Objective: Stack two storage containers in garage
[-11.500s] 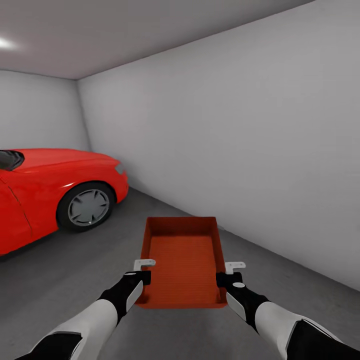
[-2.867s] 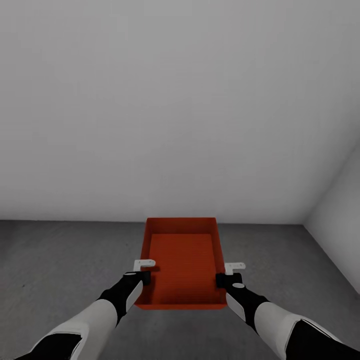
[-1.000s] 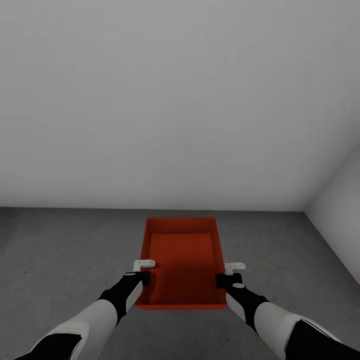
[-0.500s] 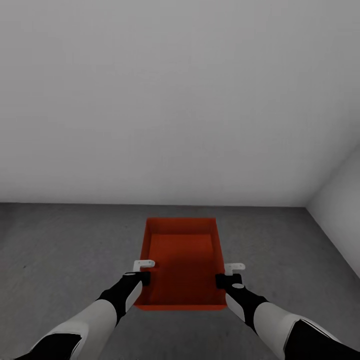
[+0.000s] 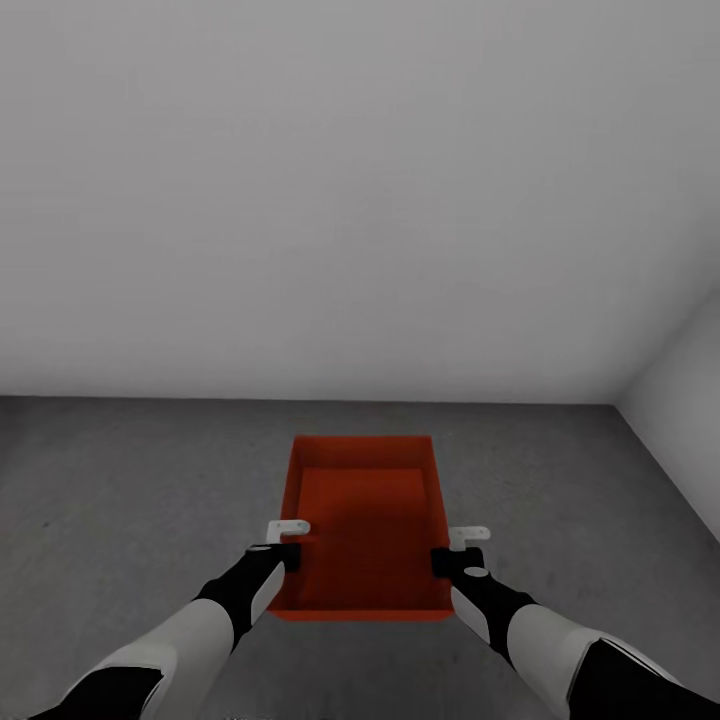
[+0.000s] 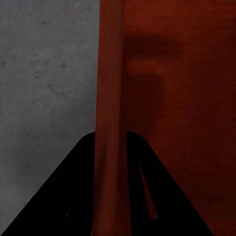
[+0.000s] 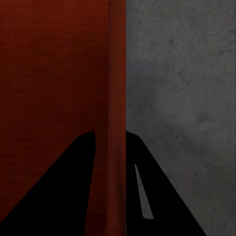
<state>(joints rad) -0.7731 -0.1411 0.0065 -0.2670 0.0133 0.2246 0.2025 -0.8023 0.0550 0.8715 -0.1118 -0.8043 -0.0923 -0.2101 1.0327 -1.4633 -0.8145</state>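
Both arms reach forward and down, the left gripper [image 5: 283, 546] and the right gripper [image 5: 452, 551] each with jaws pinched on a side wall of the red bin [image 5: 365, 520], held over the grey floor [image 5: 130, 480] near the wall [image 5: 350, 200].

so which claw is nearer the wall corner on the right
Right. The right claw grips the container's right wall, on the corner's side; the left claw grips its left wall, farther away.

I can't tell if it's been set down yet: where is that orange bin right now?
In the head view the storage container sits centre frame, held between the left gripper and right gripper over the grey floor, facing the pale wall.
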